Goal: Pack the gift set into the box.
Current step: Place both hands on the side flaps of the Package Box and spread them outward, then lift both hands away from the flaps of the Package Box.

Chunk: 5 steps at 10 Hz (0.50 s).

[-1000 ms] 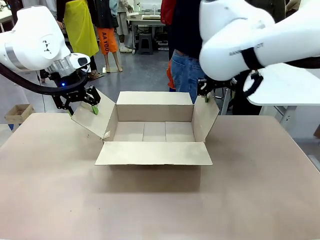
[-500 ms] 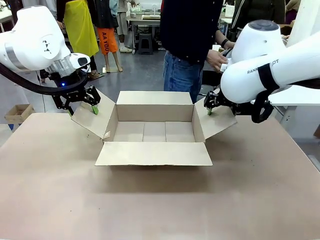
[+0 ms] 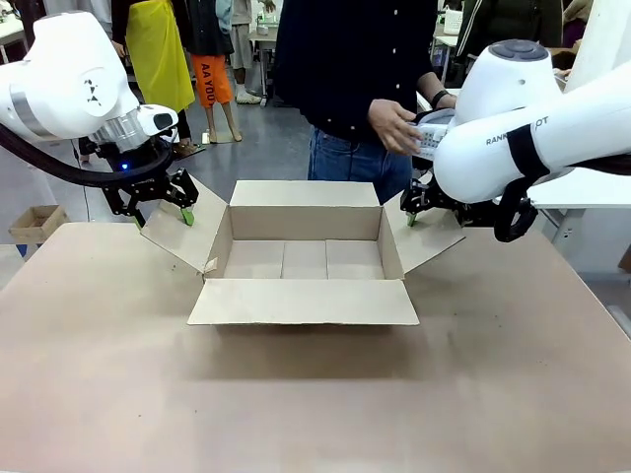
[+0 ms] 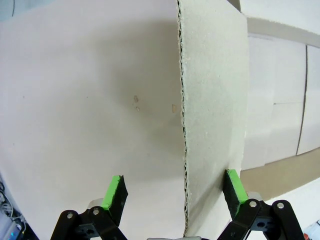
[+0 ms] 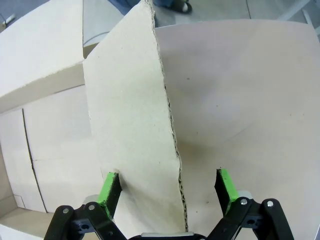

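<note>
The box [image 3: 304, 258] sits open on the bench [image 3: 296, 404], all four flaps spread, its floor bare. The near flap [image 3: 304, 303] lies flat toward the robot and the far flap [image 3: 304, 192] leans back toward the person's side.

The left gripper [image 3: 163, 217] is at the box's left flap [image 3: 187, 235], which leans outward. In the left wrist view its fingers [image 4: 114, 192] stand apart, straddling the flap's raw corrugated edge [image 4: 183, 150]. One green pad [image 4: 235, 192] seems to rest against the flap's inner face; the other pad is clear of the cardboard.

The right gripper [image 3: 422, 209] is at the box's right flap [image 3: 426, 238], also tilted outward. Its fingers [image 5: 109, 187] are likewise spread to either side of that flap's edge [image 5: 172, 145], not clamped on it.

Beyond the box's far right corner, the person stands holding the white perforated basket [image 3: 432, 133] of the gift set above flap height. One hand [image 3: 394, 126] grips its side, and the right arm hides part of it. Its contents cannot be made out.
</note>
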Available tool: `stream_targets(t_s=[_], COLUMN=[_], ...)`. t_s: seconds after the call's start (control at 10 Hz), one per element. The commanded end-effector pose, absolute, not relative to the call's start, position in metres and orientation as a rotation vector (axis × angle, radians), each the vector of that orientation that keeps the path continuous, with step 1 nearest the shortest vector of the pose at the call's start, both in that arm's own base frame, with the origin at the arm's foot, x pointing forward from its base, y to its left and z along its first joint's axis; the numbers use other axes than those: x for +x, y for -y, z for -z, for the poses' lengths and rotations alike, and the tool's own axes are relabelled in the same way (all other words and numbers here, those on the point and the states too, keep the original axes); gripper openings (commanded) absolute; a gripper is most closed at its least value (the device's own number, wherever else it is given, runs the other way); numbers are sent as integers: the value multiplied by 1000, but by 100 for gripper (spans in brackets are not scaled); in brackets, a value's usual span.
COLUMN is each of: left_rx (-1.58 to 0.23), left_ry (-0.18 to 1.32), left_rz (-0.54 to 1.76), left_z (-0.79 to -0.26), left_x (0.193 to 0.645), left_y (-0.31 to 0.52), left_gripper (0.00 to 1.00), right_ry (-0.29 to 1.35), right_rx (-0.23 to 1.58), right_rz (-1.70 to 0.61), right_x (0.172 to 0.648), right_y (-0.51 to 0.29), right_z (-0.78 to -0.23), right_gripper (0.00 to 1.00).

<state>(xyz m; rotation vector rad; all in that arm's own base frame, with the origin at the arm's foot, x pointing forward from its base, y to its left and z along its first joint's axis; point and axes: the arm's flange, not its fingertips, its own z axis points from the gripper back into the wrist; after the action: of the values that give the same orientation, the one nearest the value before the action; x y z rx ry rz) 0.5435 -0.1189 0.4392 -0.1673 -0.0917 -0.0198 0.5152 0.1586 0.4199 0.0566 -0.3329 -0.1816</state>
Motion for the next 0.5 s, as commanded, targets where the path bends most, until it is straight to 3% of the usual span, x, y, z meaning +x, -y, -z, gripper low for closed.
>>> stream_targets(t_s=[0.0, 0.4], left_rx=[-155, -155], left_ry=[87, 87], left_rz=[8, 8], left_z=[-442, -442], left_x=[542, 542], left_y=[119, 119], left_gripper=[100, 100], right_ry=[338, 338], right_rx=[47, 47], right_rz=[173, 173], right_x=[517, 517], right_y=[-159, -159], right_z=[-423, -423], right_gripper=[100, 100])
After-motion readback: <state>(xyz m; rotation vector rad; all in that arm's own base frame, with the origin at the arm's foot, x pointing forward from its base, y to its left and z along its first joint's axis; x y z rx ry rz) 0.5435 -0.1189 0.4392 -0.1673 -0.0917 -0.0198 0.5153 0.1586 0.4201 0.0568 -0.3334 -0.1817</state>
